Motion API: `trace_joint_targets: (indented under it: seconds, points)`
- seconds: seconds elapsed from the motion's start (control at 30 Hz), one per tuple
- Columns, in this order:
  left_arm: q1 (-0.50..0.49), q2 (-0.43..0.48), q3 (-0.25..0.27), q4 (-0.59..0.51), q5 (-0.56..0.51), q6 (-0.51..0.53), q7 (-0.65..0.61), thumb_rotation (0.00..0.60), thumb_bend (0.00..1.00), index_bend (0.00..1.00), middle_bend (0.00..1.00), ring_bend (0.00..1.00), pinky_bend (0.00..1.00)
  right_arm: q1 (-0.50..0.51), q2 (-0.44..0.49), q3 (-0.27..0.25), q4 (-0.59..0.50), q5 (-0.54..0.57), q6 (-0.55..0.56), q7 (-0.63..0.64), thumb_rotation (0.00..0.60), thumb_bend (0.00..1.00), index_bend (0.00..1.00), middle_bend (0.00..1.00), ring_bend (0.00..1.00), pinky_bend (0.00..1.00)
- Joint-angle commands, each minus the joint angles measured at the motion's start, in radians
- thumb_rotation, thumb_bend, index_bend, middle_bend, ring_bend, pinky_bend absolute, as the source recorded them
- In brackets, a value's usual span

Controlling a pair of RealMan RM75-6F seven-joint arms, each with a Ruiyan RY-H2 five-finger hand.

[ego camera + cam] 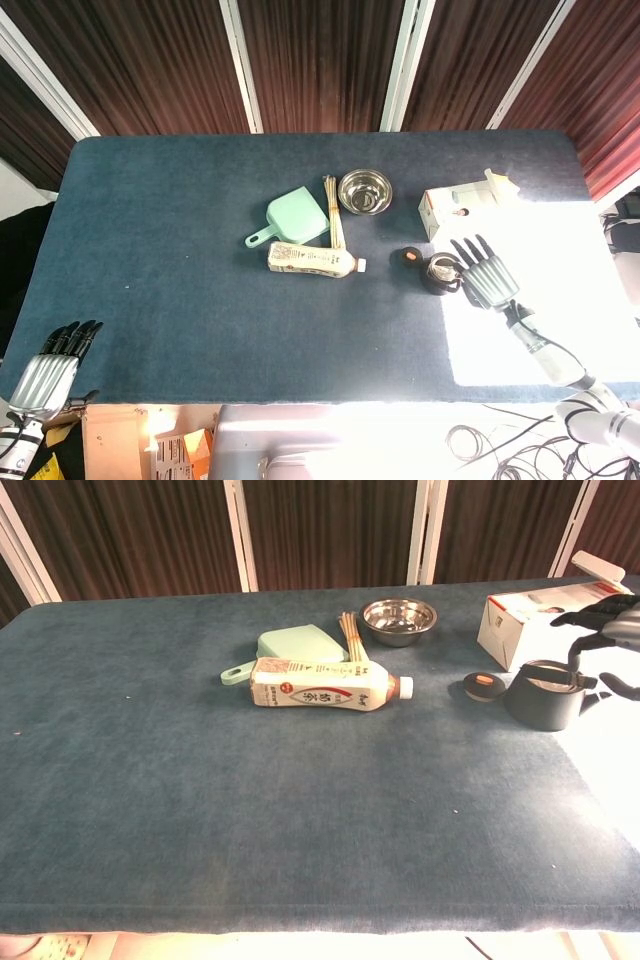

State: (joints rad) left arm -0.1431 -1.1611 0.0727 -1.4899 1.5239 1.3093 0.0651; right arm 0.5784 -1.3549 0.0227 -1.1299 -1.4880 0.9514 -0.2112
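Note:
My right hand [484, 274] hovers open just right of a small dark pot [441, 271], fingers spread and holding nothing. In the chest view the right hand [606, 630] hangs above and to the right of the pot [541, 697]. A small dark lid with an orange spot [410, 257] lies left of the pot. My left hand [50, 368] stays over the near left corner of the table, fingers together and extended, holding nothing. It does not show in the chest view.
On the blue table [180, 250] lie a tea bottle on its side [310, 260], a mint green scoop [290, 218], a bundle of sticks [333, 210], a steel bowl [365, 191] and a white carton [462, 203]. Strong sunlight covers the right end.

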Motion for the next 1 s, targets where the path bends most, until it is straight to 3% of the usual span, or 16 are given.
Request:
trace_joint_targets:
  seconds: [0.03,0.7,1.0]
  points:
    - [0.002,0.000,-0.001,0.001,0.000,0.003,-0.001,0.600,0.04,0.00,0.08,0.03,0.10,0.007,-0.014,0.002,0.013,0.014,-0.022,-0.006,0.489,0.61,0.33,0.00,0.00,0.00]
    - [0.003,0.001,-0.005,-0.003,-0.005,0.002,0.005,0.600,0.04,0.00,0.08,0.03,0.10,0.014,-0.050,-0.019,0.066,0.021,-0.062,0.017,0.489,0.62,0.27,0.00,0.00,0.00]
    - [0.016,0.005,-0.007,-0.008,0.021,0.048,-0.015,0.600,0.04,0.00,0.08,0.03,0.10,-0.046,0.053,-0.008,-0.062,-0.039,0.135,0.112,0.489,0.61,0.11,0.00,0.00,0.00]
